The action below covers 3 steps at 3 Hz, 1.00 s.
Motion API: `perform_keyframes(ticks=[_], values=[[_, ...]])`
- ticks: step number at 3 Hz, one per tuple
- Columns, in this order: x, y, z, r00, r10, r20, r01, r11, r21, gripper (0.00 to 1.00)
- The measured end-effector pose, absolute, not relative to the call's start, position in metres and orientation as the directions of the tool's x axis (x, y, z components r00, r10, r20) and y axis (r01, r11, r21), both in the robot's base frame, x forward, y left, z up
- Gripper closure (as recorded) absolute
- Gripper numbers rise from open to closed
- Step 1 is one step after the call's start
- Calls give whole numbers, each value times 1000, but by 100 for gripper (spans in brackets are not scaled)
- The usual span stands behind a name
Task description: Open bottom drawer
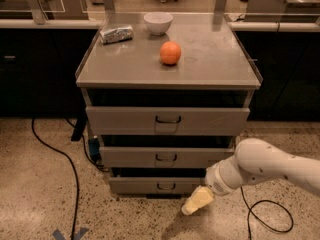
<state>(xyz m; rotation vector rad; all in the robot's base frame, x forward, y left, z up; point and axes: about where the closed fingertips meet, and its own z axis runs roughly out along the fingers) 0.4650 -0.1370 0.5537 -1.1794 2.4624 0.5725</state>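
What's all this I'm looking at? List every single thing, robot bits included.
cabinet: one, grey, centre, on speckled floor
top drawer: one, grey, under the cabinet top
middle drawer: one, grey, below that
bottom drawer: one, grey, lowest, dark loop handle
orange: one, orange, middle of cabinet top
bowl: one, white, back of cabinet top
foil packet: one, silvery, back left of top
cables: two, black, floor left and right of cabinet
tape mark: one, blue, floor bottom left
arm: one, white, lower right
hand: one, pale yellow, low by bottom drawer's right end
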Motion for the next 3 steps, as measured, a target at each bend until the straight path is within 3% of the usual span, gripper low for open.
perform_keyframes(ticks=[3], values=[[477, -151, 413, -757, -522, -392, -628, 748, 216, 0]])
